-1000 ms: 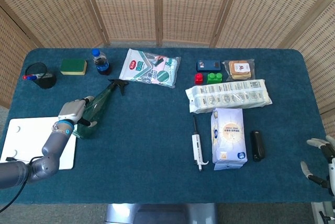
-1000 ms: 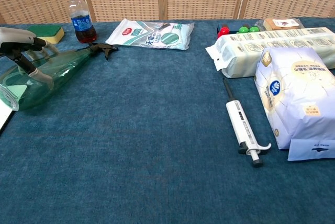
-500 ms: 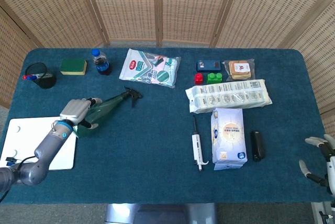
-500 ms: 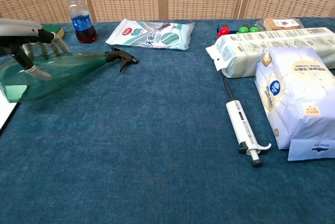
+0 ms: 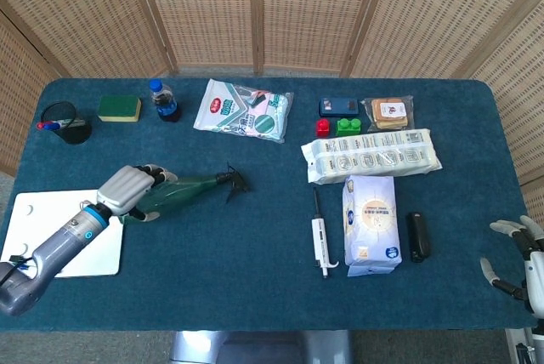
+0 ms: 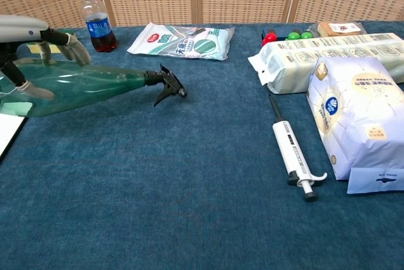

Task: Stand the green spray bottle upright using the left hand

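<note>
The green spray bottle lies nearly level, its black trigger nozzle pointing right and its base toward the left edge. My left hand grips the bottle's body near the base, fingers wrapped over the top. In the chest view the bottle looks lifted a little off the blue table. My right hand hangs open off the table's front right corner, holding nothing.
A white board lies under my left forearm. Behind stand a cola bottle, a sponge, a black cup and a wipes pack. A pipette, a white bag and long packs fill the right half.
The left hand has swung the bottle round: the nozzle moved right and toward the front, from pointing back-right to pointing right. The right hand barely moved.
</note>
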### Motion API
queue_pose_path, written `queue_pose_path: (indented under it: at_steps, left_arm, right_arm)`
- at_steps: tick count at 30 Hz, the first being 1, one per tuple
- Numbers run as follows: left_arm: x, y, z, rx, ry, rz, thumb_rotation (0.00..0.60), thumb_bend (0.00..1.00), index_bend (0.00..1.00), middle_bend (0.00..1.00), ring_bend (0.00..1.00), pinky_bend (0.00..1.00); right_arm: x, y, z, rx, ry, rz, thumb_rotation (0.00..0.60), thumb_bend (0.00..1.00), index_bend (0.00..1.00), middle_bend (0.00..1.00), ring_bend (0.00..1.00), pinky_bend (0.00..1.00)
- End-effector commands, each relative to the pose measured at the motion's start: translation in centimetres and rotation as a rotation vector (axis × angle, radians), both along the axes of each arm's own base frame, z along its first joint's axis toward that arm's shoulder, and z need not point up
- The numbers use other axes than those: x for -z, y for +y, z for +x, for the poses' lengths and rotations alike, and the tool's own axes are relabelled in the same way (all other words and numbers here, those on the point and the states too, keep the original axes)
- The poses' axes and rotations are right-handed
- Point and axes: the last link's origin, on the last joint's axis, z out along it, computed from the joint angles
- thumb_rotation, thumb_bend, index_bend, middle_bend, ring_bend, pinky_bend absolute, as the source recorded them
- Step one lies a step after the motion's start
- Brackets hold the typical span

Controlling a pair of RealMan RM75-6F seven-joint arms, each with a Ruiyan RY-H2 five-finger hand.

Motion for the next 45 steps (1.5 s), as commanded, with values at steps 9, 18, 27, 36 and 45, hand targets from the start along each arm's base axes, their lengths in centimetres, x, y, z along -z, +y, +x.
queue_pose_path:
  at_steps: [9,18,27,36,45]
  left_arm:
    - [1.9,-1.0,-1.1,0.119,0.049,-0.108,0.600,0.39,0.39,0.25,0.18,0.48]
    - [1.3,-0.6,-1.6,0.121,0.164,-0.089,0.600,0.39,0.03,0.01,0.00,0.20]
    - [-0.6,-0.7,-1.3,0.104,0.248,-0.035,0.600,0.39,0.00,0.00,0.00,0.12]
    - [-4.7,-0.2,1.6,0.050,0.054,0.121,0.600,0.39,0.09,0.08,0.07,0.25]
    - [-4.1,-0.4,4.4,0.006,0.079,0.005,0.492,0.35,0.20,0.09,0.04,0.21]
  right_arm:
    - [-0.1,0.1,0.3,0.006,0.001,-0.006,0.600,0.37,0.27,0.29,0.11,0.17]
    - [-0.2,0.1,0.3,0.008,-0.004,-0.008,0.600,0.37,0.26,0.29,0.11,0.17]
    - [-0.2,0.1,0.3,0.005,-0.011,-0.008,0.600,0.37,0.25,0.29,0.11,0.17]
    - [-0.2,0.0,0.3,-0.003,-0.016,-0.009,0.600,0.37,0.25,0.29,0.11,0.17]
    - [-0.3,-0.1,0.4,-0.016,-0.015,-0.016,0.600,0.37,0.25,0.29,0.11,0.17]
